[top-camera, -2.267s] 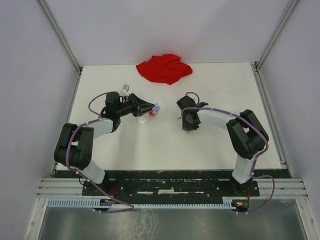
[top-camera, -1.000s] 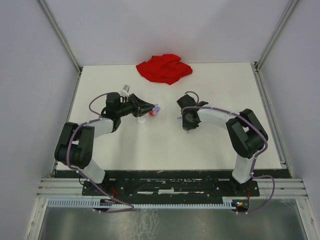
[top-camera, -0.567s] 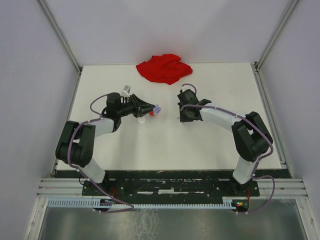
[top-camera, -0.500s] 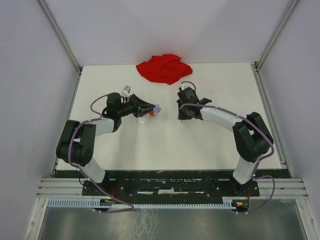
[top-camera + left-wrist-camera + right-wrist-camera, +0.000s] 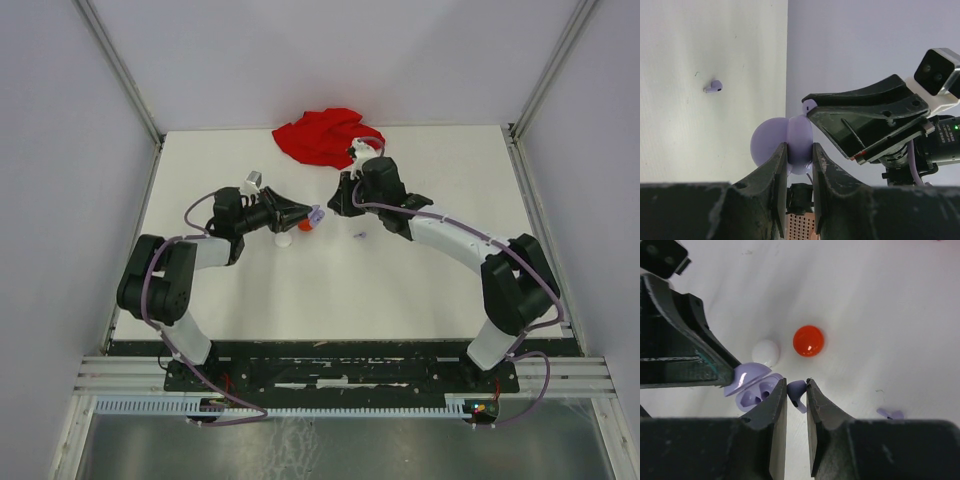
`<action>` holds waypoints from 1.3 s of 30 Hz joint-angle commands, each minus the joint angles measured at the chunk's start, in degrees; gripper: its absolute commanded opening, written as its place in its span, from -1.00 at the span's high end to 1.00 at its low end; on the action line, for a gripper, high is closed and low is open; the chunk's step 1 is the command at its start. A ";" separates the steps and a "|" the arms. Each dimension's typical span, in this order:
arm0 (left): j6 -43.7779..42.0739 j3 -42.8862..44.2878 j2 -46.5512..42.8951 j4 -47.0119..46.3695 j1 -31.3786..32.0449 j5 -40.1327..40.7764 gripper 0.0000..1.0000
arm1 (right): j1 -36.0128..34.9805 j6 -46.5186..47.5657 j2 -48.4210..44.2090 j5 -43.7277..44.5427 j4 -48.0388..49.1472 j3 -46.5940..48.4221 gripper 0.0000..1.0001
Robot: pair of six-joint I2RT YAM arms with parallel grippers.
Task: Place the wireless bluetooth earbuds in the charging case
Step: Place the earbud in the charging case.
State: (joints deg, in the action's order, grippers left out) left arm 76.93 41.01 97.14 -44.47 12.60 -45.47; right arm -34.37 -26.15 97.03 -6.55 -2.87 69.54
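My left gripper (image 5: 800, 149) is clamped on the lavender charging case (image 5: 770, 145), which is open and, as it seems, held off the counter (image 5: 900, 300). My right gripper (image 5: 795, 384) is closed on one lavender earbud (image 5: 796, 390) and holds it just beside the open case. As far as I can see, it is not yet in a pocket, so I judge that no earbud is seated until now. The second lavender earbud (image 5: 889, 413) lies on the counter, below the right gripper. A red disc (image 5: 808, 340) and a white disc (image 5: 765, 351) rest beyond its fingertips. I see no red or white earbuds.
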 commanded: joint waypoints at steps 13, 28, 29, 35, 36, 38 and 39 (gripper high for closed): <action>15.88 -2.32 5.75 -22.65 -0.25 -2.60 0.94 | -0.14 1.16 -6.25 -8.04 23.67 -6.76 0.70; 21.03 -2.93 6.98 -28.77 -0.18 -2.70 0.94 | -0.12 1.39 -7.98 -7.98 27.04 -9.74 0.70; 22.01 -2.91 7.11 -29.36 -0.19 -2.69 0.94 | -0.15 1.28 -7.98 -7.97 27.25 -9.89 0.70; 24.85 -3.29 7.89 -32.37 -0.21 -2.78 0.94 | -0.13 1.10 -8.02 -7.96 29.51 -10.99 0.70; 25.28 -3.38 8.07 -33.04 -0.16 -2.78 0.94 | -0.09 1.11 -8.05 -7.91 29.99 -11.14 0.71; 26.35 -3.61 8.51 -34.44 -0.20 -2.73 0.94 | -0.09 1.21 -8.00 -7.94 30.56 -11.33 0.71; 26.74 -3.68 8.83 -35.07 -0.21 -2.70 0.94 | -0.23 1.26 -8.07 -7.95 30.78 -11.40 0.71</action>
State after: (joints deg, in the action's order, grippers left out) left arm 99.33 37.91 104.90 -72.84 12.56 -47.11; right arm -34.39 -25.21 91.53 -14.13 22.90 58.28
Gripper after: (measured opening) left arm 0.291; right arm 0.242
